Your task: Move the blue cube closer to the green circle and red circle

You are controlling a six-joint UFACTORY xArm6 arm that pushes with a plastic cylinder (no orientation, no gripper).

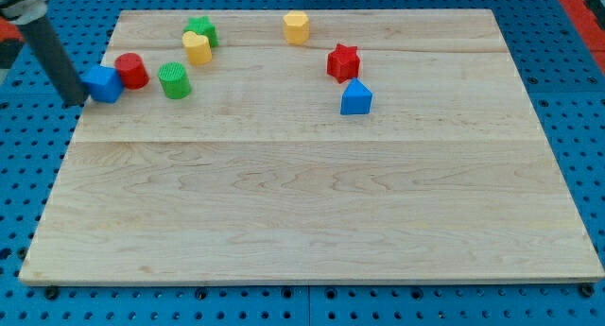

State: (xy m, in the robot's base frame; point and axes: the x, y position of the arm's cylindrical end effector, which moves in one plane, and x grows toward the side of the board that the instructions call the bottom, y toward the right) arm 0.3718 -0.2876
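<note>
The blue cube point(104, 83) sits near the board's left edge, toward the view's top. The red circle point(131, 71) stands just right of it, touching or nearly touching. The green circle point(174, 80) stands a little further right. My tip point(77, 101) is at the blue cube's left side, in contact with it or very close. The dark rod rises from there toward the view's top left corner.
A yellow block point(197, 47) and a green star-like block point(201, 29) stand above the green circle. A yellow hexagon-like block point(296, 27), a red star point(343, 62) and a blue pointed block point(355, 97) stand to the right. The wooden board point(312, 222) lies on a blue pegboard.
</note>
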